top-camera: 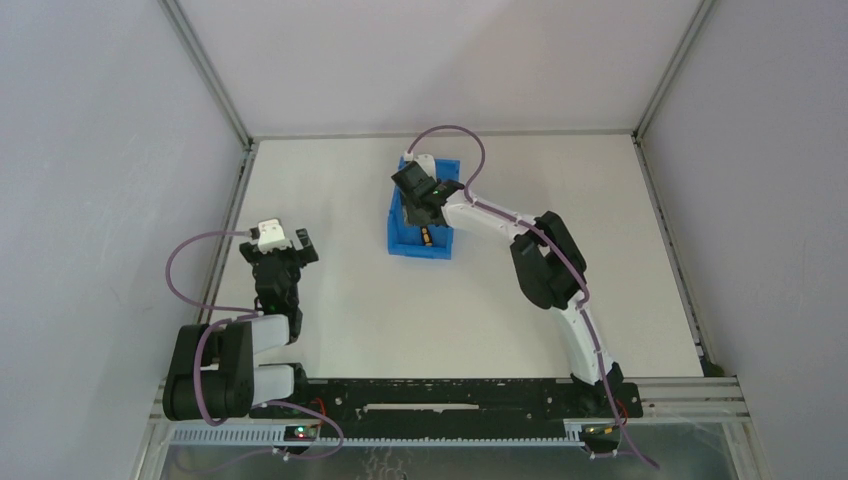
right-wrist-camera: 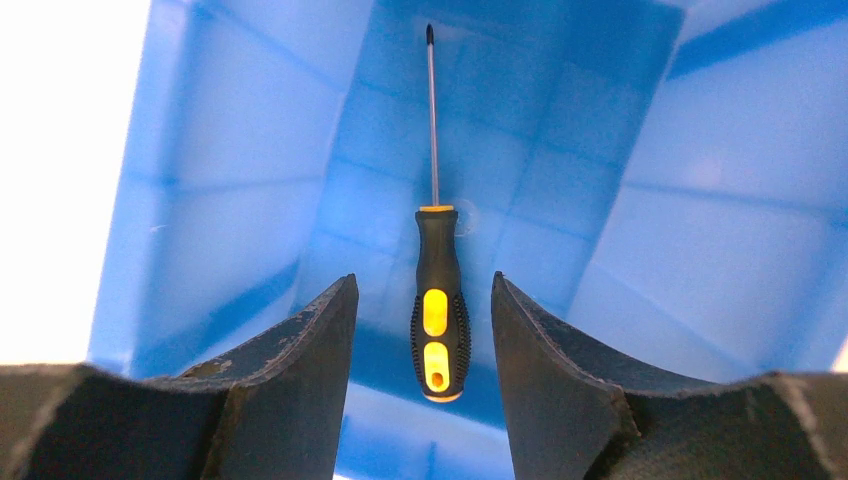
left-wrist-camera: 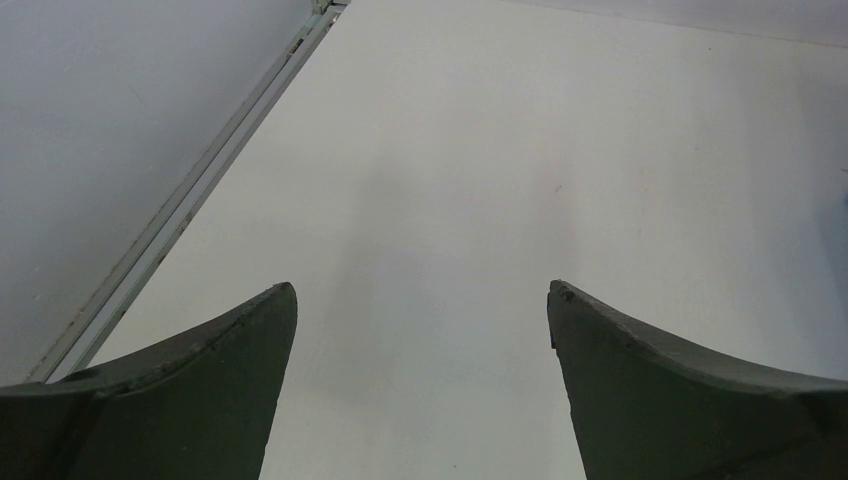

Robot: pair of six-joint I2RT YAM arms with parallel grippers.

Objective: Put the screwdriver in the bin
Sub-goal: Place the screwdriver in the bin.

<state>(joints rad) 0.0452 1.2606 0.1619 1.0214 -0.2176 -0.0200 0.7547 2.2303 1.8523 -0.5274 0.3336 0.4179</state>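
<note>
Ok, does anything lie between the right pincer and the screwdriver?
Only blue floor of the bin: in the right wrist view the screwdriver lies between the fingers of the open right pincer, touching neither.

White-and-black arm links (top-camera: pixel 578 328), black joint housings (top-camera: pixel 545 270), looping purple cables (top-camera: pixel 168 265), dark grey curved gripper fingers (right-wrist-camera: pixel 290 400) with scuffed edges
</note>
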